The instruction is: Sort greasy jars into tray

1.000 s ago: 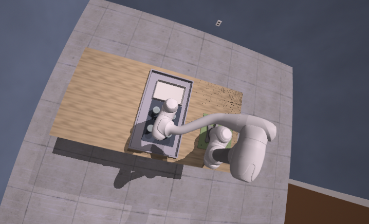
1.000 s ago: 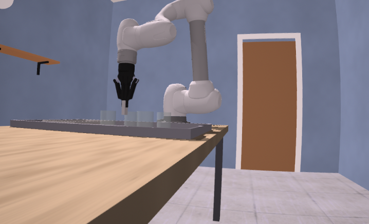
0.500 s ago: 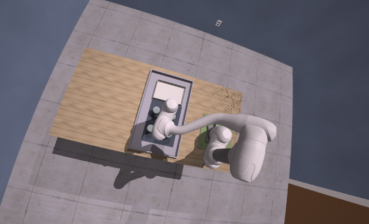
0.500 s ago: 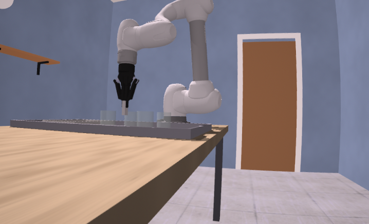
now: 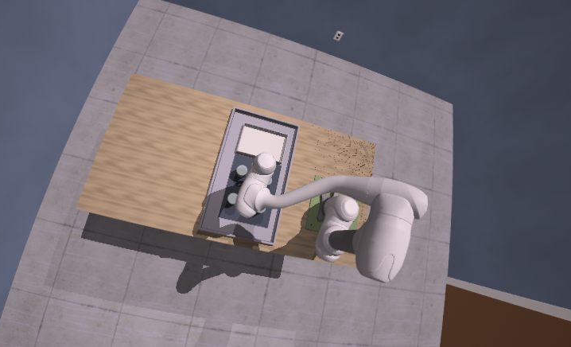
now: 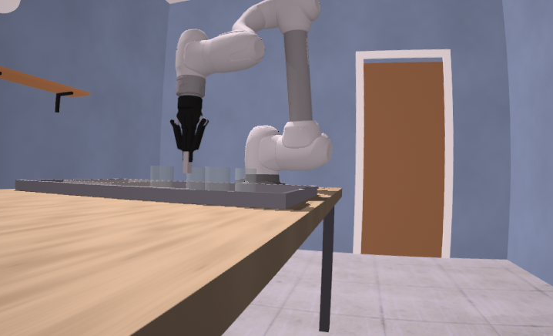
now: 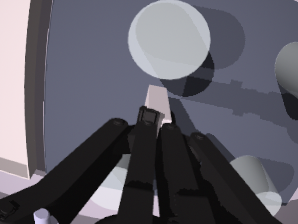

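Observation:
Four clear glass jars stand mouth down on the dark drying mat (image 5: 237,191). In the side view they show as a left jar (image 6: 162,176), two middle jars (image 6: 196,178) (image 6: 217,178) and a right jar (image 6: 245,179). My gripper (image 6: 186,166) is shut on a small pale block, with its tips down at jar height between the left jar and the middle ones. In the wrist view the fingertips (image 7: 157,115) point at one jar (image 7: 169,39) just ahead, with a small gap. A second jar (image 7: 258,179) stands close at the lower right, and a third (image 7: 290,66) at the right edge. The pale tray (image 5: 262,142) lies beside the mat.
The mat and tray sit on a grey steel top (image 5: 219,172) with a raised rim, on a wooden table (image 5: 149,146). The arm's base (image 5: 339,215) stands at the table's right end. From above, the wrist covers part of the mat.

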Available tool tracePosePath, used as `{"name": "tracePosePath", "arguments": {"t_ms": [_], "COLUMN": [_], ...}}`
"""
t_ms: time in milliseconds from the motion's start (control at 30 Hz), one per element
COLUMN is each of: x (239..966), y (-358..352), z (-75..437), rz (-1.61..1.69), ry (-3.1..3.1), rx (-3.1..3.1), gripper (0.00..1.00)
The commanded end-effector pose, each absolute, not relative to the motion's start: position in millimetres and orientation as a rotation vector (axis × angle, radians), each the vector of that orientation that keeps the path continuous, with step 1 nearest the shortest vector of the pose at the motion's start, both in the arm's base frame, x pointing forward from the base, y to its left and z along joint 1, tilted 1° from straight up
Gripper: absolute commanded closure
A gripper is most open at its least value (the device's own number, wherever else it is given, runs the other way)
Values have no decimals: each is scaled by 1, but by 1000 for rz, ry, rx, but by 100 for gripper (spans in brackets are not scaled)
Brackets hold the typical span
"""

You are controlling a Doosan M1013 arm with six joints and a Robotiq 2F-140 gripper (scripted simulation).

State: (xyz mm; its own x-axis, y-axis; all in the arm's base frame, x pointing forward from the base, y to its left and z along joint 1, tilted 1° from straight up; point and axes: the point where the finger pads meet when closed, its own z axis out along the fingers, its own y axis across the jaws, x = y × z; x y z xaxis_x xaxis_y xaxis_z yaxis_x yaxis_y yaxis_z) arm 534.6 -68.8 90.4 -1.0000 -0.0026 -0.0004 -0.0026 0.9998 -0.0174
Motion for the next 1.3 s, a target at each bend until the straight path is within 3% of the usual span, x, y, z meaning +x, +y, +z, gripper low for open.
{"name": "tracePosePath", "arguments": {"t_ms": [0,1267], "x": [531,526], "y": [-69,-69], "z": [89,89], "rz": [-25,-25], "ry": [3141,3141], "rx": [-13,-13], "gripper": [100,100]}}
